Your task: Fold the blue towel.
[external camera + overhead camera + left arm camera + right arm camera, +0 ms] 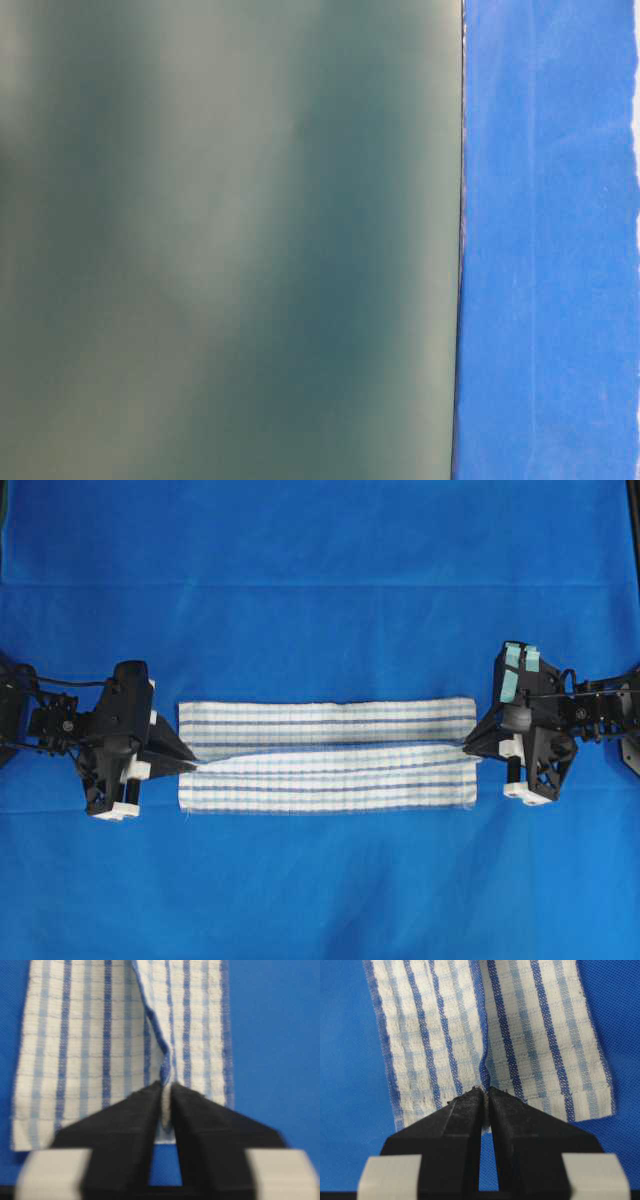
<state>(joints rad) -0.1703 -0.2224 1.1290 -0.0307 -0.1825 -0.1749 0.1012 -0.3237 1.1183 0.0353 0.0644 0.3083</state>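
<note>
Now my left end effector (186, 764) and right end effector (470, 748) are each clamped on the blue towel (325, 754); I should lift both ends evenly.

One striped blue towel (327, 755), folded lengthwise, on one plain blue cloth (320, 580) covering the tabletop. Two grippers, left gripper (192, 764) and right gripper (466, 748), each with two black fingers (127, 1120) pinching a short end. Nothing countable in the table-level view.
</note>
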